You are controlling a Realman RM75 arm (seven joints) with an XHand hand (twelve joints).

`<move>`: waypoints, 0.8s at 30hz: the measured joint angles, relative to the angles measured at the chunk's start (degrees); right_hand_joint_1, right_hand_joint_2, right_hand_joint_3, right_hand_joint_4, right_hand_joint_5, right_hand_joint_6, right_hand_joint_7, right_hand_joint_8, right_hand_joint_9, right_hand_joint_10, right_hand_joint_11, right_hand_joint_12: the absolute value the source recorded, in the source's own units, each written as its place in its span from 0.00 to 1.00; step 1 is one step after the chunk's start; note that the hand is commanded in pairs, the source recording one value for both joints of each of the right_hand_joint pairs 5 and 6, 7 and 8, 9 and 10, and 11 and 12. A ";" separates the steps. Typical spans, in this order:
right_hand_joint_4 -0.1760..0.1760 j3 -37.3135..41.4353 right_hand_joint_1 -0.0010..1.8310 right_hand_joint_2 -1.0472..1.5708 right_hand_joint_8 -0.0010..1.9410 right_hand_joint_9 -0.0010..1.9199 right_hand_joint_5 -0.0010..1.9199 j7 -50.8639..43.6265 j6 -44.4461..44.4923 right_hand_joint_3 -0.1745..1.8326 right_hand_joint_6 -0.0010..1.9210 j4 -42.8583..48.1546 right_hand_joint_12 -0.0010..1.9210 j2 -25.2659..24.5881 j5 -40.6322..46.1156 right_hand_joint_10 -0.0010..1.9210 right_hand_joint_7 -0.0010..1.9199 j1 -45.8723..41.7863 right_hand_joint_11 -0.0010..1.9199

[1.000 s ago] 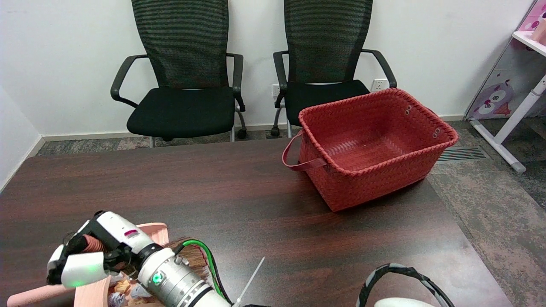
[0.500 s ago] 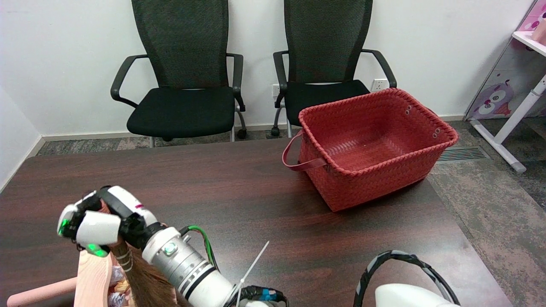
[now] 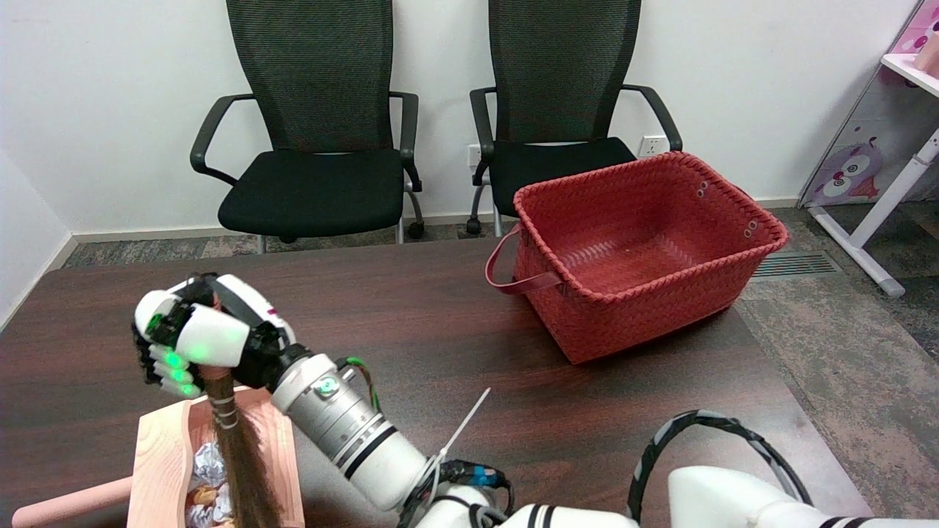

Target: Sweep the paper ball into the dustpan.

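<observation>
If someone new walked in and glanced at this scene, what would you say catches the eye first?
Probably the big red woven basket at the far right of the dark table, with nothing visible inside. Next, at the near left, the robot's right hand grips a brown brush that hangs down into a pink dustpan, where crumpled paper lies. Two black chairs stand by the wall behind.

- The red basket [image 3: 645, 249] is blocking the table's [image 3: 411, 323] far right corner.
- Bare tabletop is lying open across the far left and the middle.
- The dustpan [image 3: 165, 455] is crowding the near left edge.
</observation>
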 measured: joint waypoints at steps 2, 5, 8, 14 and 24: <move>0.48 0.03 0.41 0.92 0.99 1.00 1.00 -0.30 0.09 0.91 1.00 -1.55 1.00 1.10 -0.03 1.00 1.00 0.01 1.00; 0.49 0.23 0.41 0.94 0.99 1.00 1.00 -1.29 0.17 0.92 1.00 -4.39 1.00 3.02 -0.06 1.00 1.00 -0.04 1.00; 0.49 0.89 0.41 0.94 0.99 1.00 1.00 -2.84 0.18 0.94 1.00 -7.98 1.00 5.34 -0.09 1.00 1.00 -0.52 1.00; 0.49 3.01 0.41 0.94 0.99 1.00 1.00 -5.21 0.06 0.94 1.00 -13.20 1.00 8.67 -0.09 1.00 1.00 -1.68 1.00; 0.50 6.58 0.43 0.94 0.99 1.00 1.00 -7.45 -1.54 0.92 1.00 -18.70 1.00 13.90 1.28 1.00 1.00 -2.43 1.00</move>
